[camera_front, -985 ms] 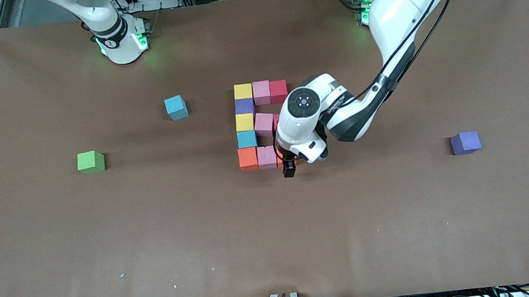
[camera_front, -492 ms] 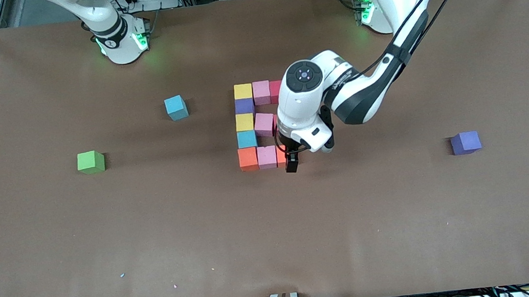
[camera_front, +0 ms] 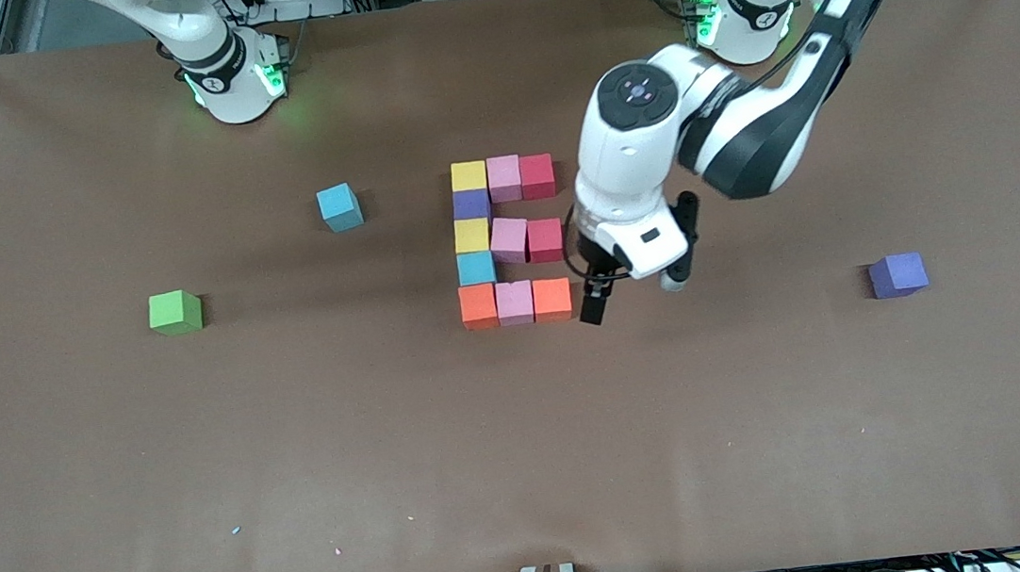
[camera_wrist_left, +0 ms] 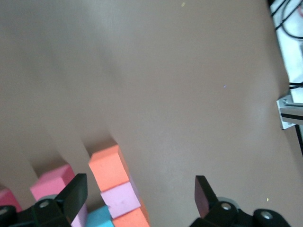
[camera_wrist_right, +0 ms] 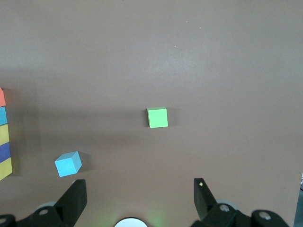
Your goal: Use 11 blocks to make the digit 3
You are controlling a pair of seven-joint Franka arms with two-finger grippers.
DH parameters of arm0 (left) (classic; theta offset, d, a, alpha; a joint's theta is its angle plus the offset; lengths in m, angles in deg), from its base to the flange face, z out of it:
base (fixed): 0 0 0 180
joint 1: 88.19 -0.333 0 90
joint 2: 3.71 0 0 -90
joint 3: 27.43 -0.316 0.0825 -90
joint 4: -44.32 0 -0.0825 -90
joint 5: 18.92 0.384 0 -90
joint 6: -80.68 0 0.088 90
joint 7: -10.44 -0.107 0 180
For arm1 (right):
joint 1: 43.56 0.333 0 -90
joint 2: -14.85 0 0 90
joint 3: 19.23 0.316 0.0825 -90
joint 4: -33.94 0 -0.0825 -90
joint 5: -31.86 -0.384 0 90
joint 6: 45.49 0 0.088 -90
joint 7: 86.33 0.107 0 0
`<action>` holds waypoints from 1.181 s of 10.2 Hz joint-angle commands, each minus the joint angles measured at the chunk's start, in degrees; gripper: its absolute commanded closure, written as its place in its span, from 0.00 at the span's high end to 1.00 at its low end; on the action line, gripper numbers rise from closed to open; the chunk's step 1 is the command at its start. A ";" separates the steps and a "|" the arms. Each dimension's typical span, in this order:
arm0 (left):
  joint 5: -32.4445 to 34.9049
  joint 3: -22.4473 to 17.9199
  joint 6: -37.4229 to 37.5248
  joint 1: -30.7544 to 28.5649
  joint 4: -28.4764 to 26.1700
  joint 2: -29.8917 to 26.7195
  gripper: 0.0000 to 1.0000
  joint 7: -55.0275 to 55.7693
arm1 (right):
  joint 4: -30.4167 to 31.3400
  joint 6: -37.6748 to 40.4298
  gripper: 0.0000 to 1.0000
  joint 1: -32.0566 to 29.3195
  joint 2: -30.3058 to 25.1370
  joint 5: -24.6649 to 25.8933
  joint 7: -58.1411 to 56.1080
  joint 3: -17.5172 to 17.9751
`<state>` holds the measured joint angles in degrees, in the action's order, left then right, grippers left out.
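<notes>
Eleven cubes sit pressed together in the digit 3 near the middle of the table: two yellow, three light pink, two red, two orange, one blue, one purple. Three more lie loose, making fourteen in all: a second blue cube, a green cube and a second purple cube.

The figure is three wide and five tall, with three bars joined by a spine on the side toward the right arm's end (seen from the front camera it reads like an E). Its top bar runs yellow, pink, red; the spine goes purple, yellow, blue; the middle bar adds pink and red; the bottom bar is orange, pink, orange.

The left gripper hangs just beside the orange cube that ends the bottom bar, over bare table, fingers spread wide and holding nothing. The right gripper waits, also spread wide and empty, high above the second blue cube and the green cube.
</notes>
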<state>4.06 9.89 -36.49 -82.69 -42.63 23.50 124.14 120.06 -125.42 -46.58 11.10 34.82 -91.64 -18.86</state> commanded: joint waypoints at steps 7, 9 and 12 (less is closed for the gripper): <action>-5.40 0.21 5.62 -6.36 -1.65 -6.82 1.00 -21.70 | 0.81 -0.74 1.00 0.30 -1.79 -0.76 0.20 -0.01; -8.45 -1.97 9.22 -7.50 -1.47 -9.96 1.00 -34.45 | 0.28 -1.18 1.00 0.47 -1.71 -0.76 0.21 0.17; -17.67 -10.57 13.10 -7.60 -1.82 -16.82 1.00 -55.10 | 0.10 -2.50 1.00 0.65 -1.70 -1.55 -0.67 0.16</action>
<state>-9.19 2.86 -24.91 -90.14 -42.67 11.47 77.24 119.92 -127.55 -46.32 10.43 34.34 -91.67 -18.63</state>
